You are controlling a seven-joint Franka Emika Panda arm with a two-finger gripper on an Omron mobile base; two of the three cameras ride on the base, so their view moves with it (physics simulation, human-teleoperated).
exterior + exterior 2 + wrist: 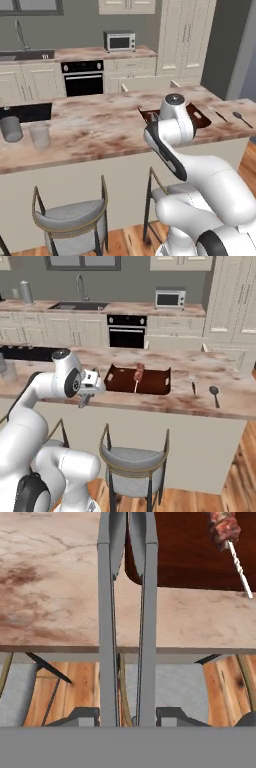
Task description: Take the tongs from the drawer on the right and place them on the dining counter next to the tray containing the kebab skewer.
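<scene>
Gripping tongs (125, 612) in gripper (126, 714), tips beside tray (190, 557).

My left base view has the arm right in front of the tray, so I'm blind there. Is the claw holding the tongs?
Observer: Yes. In the hand view the claw is closed on the grey tongs, with both tong arms between its fingers.
Operator: Where do the tips point?
Observer: Toward the near corner of the tray, above the dining counter. The held end is out past the counter's front edge.
Operator: Is the skewer in the tray?
Observer: Yes. In the right base view the kebab skewer lies in the middle of it.
</scene>
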